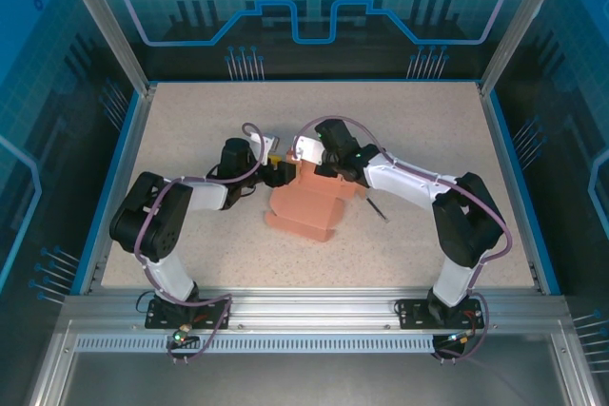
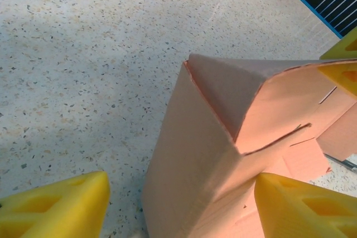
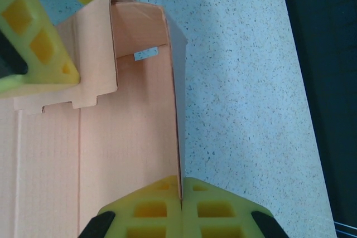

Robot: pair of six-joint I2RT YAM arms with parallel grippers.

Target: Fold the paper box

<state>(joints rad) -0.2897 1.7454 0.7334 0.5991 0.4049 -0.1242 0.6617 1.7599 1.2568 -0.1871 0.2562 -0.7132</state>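
The salmon-pink paper box (image 1: 309, 208) lies partly folded at the middle of the table, one wall raised and its flaps spread flat. My right gripper (image 3: 182, 185) is shut on the top edge of that upright wall (image 3: 174, 82), and it shows from above as well (image 1: 322, 164). My left gripper (image 2: 183, 178) is open and straddles a folded corner of the box (image 2: 212, 137). Its right finger (image 2: 304, 207) is against the cardboard, while its left finger (image 2: 56, 207) stands clear over the table. Seen from above, the left gripper (image 1: 277, 171) is at the box's far left corner.
A thin dark stick (image 1: 378, 208) lies on the speckled table just right of the box. Blue rails (image 1: 114, 178) edge the tabletop. Both arms reach inward from the near edge and meet over the box.
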